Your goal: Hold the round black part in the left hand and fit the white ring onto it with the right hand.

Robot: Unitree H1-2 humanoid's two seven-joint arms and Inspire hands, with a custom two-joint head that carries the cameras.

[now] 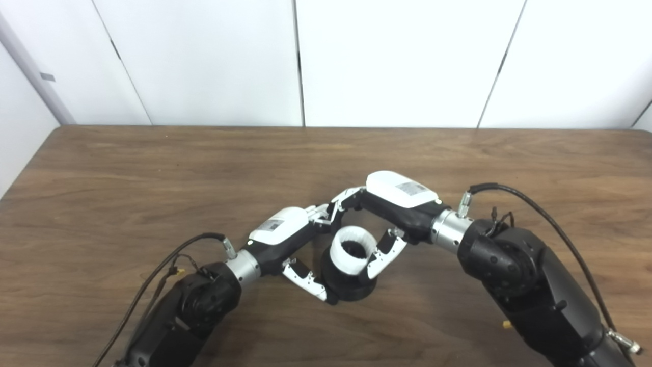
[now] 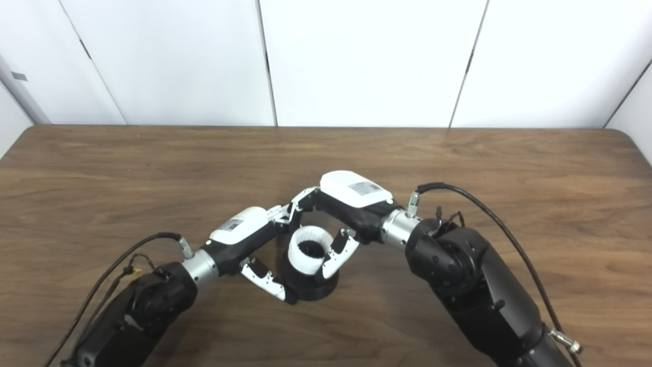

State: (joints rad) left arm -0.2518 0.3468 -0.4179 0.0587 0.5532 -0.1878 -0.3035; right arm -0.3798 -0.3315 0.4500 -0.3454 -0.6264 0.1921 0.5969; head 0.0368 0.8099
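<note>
The round black part [image 1: 351, 288] is held over the brown table, near its front middle. My left hand [image 1: 285, 237] is shut on it, thumb against its near left side. The white ring [image 1: 351, 250] sits on top of the black part, its dark hole facing up. My right hand [image 1: 395, 204] is shut on the white ring, thumb on its right side and fingers curled behind it. The two hands touch behind the ring. The same scene shows in the right eye view, with the ring [image 2: 309, 248] on the black part [image 2: 308, 285].
The wooden table [image 1: 153, 168] stretches wide to both sides and toward the white wall panels [image 1: 397, 56] at the back. Black cables [image 1: 535, 209] loop out from both wrists above the table.
</note>
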